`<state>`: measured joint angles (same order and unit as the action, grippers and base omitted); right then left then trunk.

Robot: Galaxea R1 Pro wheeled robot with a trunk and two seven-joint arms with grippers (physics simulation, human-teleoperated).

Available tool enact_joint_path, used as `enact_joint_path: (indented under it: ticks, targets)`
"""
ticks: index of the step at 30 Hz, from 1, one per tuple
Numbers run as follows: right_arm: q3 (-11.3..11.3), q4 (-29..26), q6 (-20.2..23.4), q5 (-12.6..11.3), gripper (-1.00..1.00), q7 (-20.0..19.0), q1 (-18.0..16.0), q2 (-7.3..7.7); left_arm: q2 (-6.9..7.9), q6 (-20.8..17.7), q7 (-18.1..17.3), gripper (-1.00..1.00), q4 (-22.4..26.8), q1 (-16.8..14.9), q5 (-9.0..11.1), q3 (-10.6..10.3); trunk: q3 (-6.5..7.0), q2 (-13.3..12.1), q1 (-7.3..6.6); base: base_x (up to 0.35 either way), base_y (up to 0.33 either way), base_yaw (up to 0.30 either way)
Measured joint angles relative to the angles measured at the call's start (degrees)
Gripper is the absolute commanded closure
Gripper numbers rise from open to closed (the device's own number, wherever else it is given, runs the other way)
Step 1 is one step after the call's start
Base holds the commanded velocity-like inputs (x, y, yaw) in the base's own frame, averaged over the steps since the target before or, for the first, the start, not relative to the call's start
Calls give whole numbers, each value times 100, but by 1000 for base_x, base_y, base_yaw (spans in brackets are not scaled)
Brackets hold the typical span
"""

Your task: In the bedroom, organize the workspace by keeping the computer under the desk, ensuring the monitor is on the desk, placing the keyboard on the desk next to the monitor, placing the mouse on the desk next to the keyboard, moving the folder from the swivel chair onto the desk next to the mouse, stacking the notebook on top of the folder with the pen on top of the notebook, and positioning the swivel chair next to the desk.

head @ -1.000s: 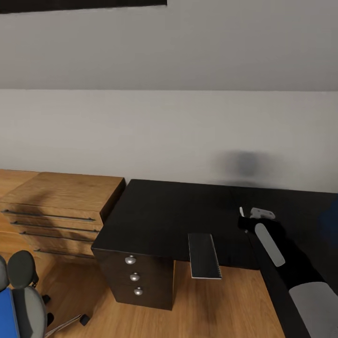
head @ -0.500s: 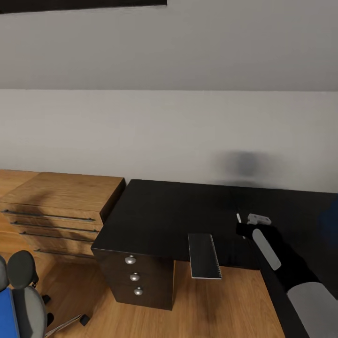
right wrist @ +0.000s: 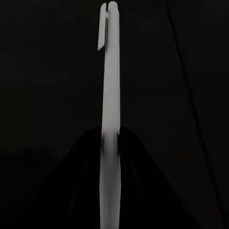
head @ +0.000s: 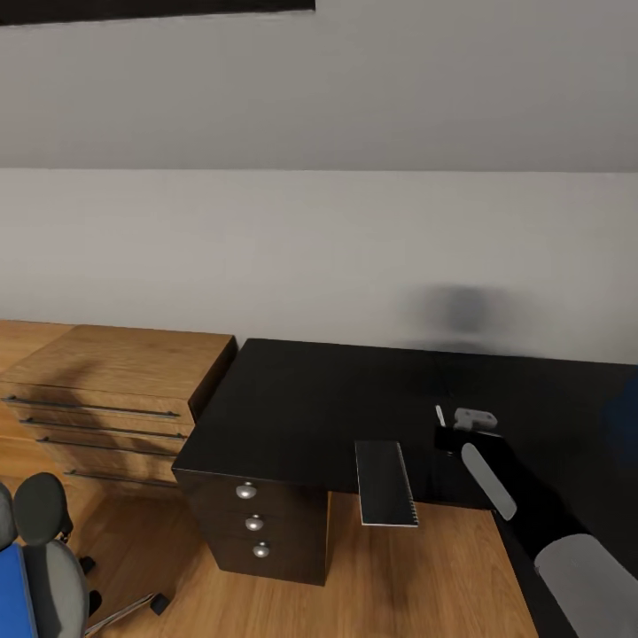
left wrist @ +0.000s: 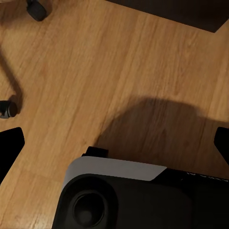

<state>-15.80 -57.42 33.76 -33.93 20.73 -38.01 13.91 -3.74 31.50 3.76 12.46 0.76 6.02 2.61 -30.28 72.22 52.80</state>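
Observation:
My right gripper [head: 443, 432] hovers low over the black desk [head: 301, 399], shut on the pen [head: 439, 415], a thin white stick pointing up out of it. In the right wrist view the pen [right wrist: 109, 95] runs lengthwise between the dark fingers [right wrist: 81, 186] of the right gripper [right wrist: 110, 143], above the dark desktop. The grey notebook [head: 385, 483] lies left of that gripper and juts out over the desk's front edge. At the lower left stands the swivel chair [head: 44, 532] with the blue folder [head: 12, 594] on its seat. My left gripper [left wrist: 114, 143] is open above the wood floor.
A light-wood dresser [head: 106, 390] stands against the desk's left end. The desk's dark drawer unit [head: 252, 523] faces the floor. Chair casters [left wrist: 7, 109] and my own base [left wrist: 124, 195] appear in the left wrist view. A dark blue shape [head: 625, 416] sits at the right edge.
My right arm has carried the pen leftward over the desk, closer to the notebook. The notebook, chair and folder have stayed put.

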Motion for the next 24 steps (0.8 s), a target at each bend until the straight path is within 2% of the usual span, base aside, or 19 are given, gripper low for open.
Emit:
enact_joint_path:
  ticks: [3,7,24]
  targets:
    - [-265,167,-299,12,100,3,0,-1,0,0,-2,-100,0,0,0,0,0,0,0,0,0,0]
    - [-414,243,-470,16,100,7,0,-2,0,0,0,-100,0,0,0,0,0,0,0,0,0,0]
    - [-488,542,-694,19,100,8,1,-8,-9,8,1,-100,0,0,-4,-3,0,0,0,0,0,0]
